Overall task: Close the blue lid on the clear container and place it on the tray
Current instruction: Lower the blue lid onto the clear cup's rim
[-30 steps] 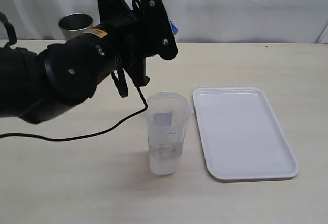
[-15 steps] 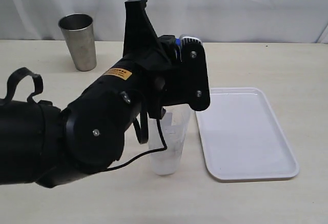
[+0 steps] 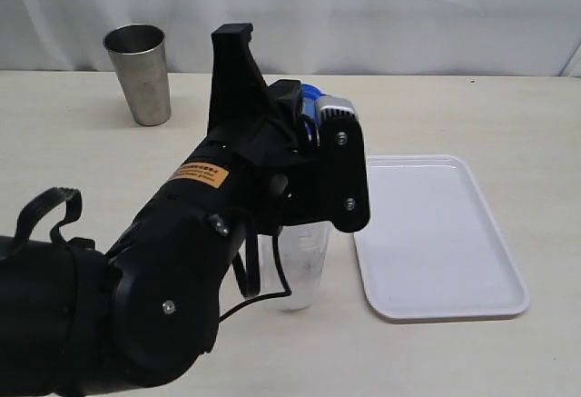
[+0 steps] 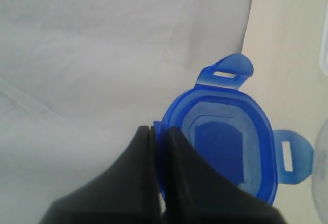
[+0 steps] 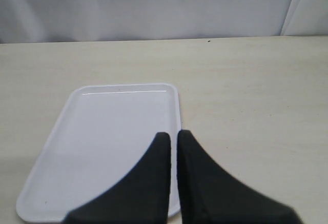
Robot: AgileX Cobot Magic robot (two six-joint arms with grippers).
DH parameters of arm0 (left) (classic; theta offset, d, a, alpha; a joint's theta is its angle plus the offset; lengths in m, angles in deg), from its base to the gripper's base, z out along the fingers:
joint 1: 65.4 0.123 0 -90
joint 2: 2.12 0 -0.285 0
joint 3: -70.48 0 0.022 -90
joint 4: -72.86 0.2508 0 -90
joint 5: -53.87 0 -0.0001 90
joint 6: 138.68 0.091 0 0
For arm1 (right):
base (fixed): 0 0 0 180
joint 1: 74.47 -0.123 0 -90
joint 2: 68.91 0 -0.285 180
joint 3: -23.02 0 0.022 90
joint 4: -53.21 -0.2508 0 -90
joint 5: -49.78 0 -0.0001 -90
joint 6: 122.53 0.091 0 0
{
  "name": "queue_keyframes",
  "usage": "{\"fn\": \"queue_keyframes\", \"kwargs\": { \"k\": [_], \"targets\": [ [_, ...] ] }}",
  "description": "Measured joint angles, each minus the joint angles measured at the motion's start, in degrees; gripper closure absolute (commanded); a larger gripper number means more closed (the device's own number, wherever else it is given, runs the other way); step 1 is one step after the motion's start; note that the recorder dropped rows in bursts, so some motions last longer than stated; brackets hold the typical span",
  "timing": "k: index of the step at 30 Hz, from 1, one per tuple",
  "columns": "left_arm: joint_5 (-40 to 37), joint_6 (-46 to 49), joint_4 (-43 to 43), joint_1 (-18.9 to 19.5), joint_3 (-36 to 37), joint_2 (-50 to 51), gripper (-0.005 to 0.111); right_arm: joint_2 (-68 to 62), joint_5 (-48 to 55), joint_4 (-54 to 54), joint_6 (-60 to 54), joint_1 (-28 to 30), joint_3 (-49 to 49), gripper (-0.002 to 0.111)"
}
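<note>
My left gripper (image 4: 159, 129) is shut on the rim of the blue lid (image 4: 225, 142), whose flaps stick out sideways. In the exterior view the lid (image 3: 311, 102) peeks out above the black left arm (image 3: 227, 233), which hangs over the clear container (image 3: 300, 270) and hides its mouth and upper half. The container stands upright on the table just left of the white tray (image 3: 436, 233). My right gripper (image 5: 173, 135) is shut on nothing, short of the tray (image 5: 113, 131) and pointing toward it. It does not show in the exterior view.
A grey steel tumbler (image 3: 141, 70) stands at the back left of the beige table (image 3: 472, 106). A white curtain runs behind the table. A black cable loops off the left arm beside the container.
The left arm has swung from the back left down and rightward with the lid, now covering the container's top. The tumbler has come fully into view. The right gripper's earlier place is not shown.
</note>
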Motion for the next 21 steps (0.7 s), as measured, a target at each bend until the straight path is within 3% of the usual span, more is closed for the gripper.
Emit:
{"fn": "queue_keyframes", "kwargs": {
  "k": [21],
  "targets": [
    [0.79, 0.00, 1.50, -0.09, 2.62, 0.00, 0.107, 0.00, 0.00, 0.00, 0.00, 0.00, 0.00, 0.104]
  ]
}}
